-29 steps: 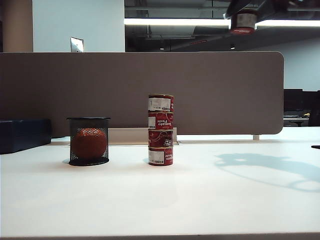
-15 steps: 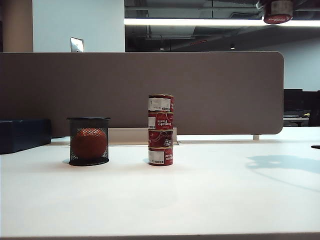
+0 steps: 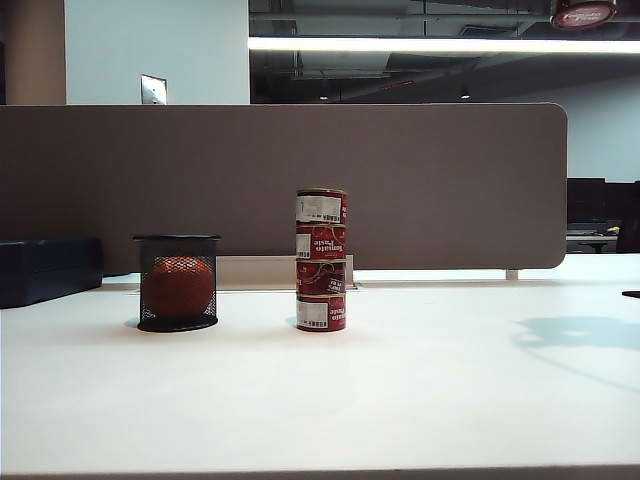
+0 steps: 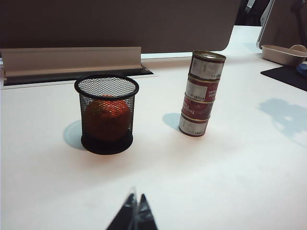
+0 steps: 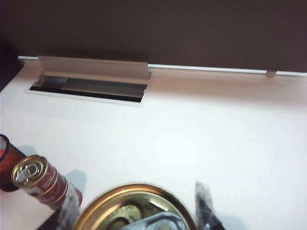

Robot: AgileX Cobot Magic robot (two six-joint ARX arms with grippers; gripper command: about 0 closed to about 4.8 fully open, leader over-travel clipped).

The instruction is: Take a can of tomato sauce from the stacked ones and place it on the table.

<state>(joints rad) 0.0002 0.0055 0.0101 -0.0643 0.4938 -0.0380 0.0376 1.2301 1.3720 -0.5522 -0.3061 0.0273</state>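
The stacked ones (image 3: 321, 260) stand as a narrow column of several red tins on the white table (image 3: 400, 390), also seen in the left wrist view (image 4: 201, 93) and from above in the right wrist view (image 5: 41, 182). My right gripper (image 5: 135, 203) is shut on a can of tomato sauce (image 5: 136, 211), its gold rim and pull-tab lid filling the space between the fingers (image 5: 204, 194). In the exterior view that can (image 3: 582, 14) hangs at the top right edge, high above the table. My left gripper (image 4: 136, 203) is shut on nothing, low over the table, well short of the stack.
A black mesh cup with an orange ball (image 3: 178, 282) stands left of the stack. A brown-grey divider panel (image 3: 300, 180) closes the back. A dark box (image 3: 45, 268) lies far left. A cable slot (image 5: 88, 87) opens by the divider. A tray (image 4: 283, 53) sits far right.
My right gripper has carried the can to the right and upward in the exterior view, nearly out of the top edge; its shadow on the table slid right. The stack and left gripper stayed still.
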